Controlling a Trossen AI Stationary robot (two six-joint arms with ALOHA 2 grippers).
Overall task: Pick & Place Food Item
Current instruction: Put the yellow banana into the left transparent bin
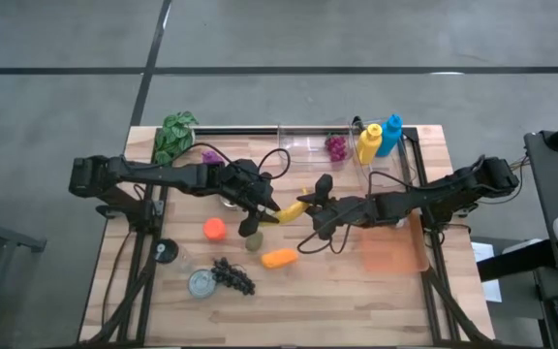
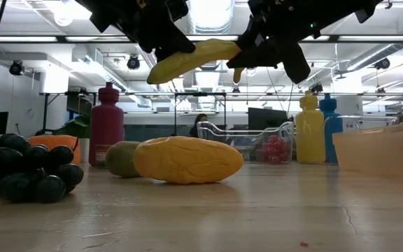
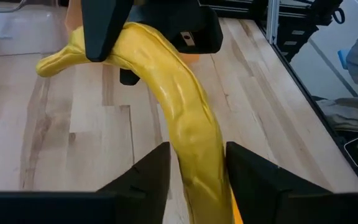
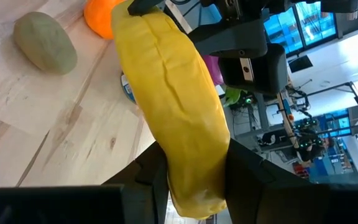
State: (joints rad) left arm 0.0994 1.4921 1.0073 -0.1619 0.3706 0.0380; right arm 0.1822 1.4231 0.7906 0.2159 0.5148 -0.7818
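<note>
A yellow banana (image 1: 294, 208) hangs in the air above the table's middle, between my two grippers. My right gripper (image 1: 320, 206) comes from the table's right and is shut on the banana's right end. My left gripper (image 1: 262, 206) comes from the left. Its fingers (image 3: 148, 180) stand close on either side of the banana's left end (image 3: 197, 168), with a narrow gap showing beside one of them. Below the banana on the table lie a green fruit (image 1: 253, 242) and an orange food piece (image 1: 279, 258). My right gripper pinches the banana between its two fingers near its right end (image 4: 194, 155). The fingers come from the table's right, slanting slightly down, and lie along the banana. The banana is lifted clear of the table, roughly level, reaching toward my left gripper.
An orange round fruit (image 1: 214, 229), dark grapes (image 1: 232, 276) and a tin can (image 1: 201, 282) lie at the near left. A leafy green (image 1: 174, 136) sits far left. A clear bin with red grapes (image 1: 336, 147), yellow (image 1: 369, 143) and blue (image 1: 391, 136) bottles stand at the back. An orange tray (image 1: 392, 254) lies right.
</note>
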